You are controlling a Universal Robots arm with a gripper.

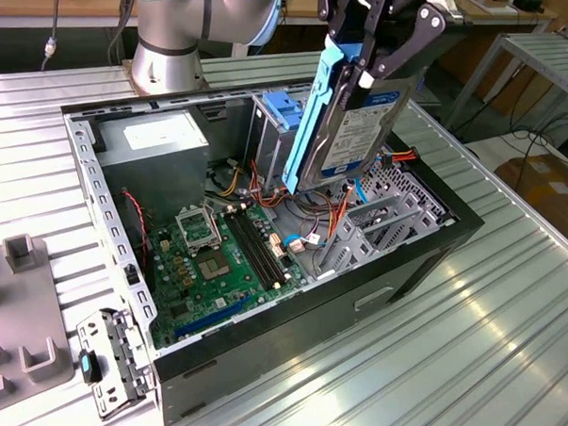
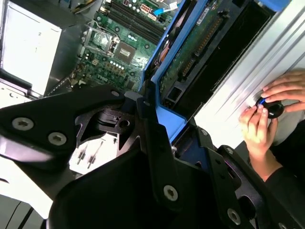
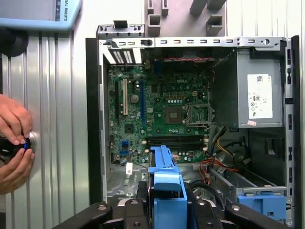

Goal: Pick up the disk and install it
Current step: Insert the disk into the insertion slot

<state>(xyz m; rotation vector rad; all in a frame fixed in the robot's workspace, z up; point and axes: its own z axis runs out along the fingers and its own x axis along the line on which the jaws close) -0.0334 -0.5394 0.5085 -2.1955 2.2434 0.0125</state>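
Room lies open above the motherboard [image 1: 216,267]; cables [image 1: 333,218] and the blue-topped cage [image 1: 277,109] crowd beside it.

Exterior view: off-arm, high, angled down on the open computer case [image 1: 259,349] atop the counter [image 1: 466,353]. First wrist view: straight down over the motherboard [image 3: 162,114]. Second wrist view: tilted, v. close behind the pincer [image 2: 178,138]. All 3 share the motherboard.

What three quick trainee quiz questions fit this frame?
1. True or false: the disk lies flat on the motherboard.
2. The gripper is: A open; B shut on the disk; C shut on a cable.
3. Fill in: the disk hangs on edge above the open computer ____.
Key: 1 false; 2 B; 3 case.
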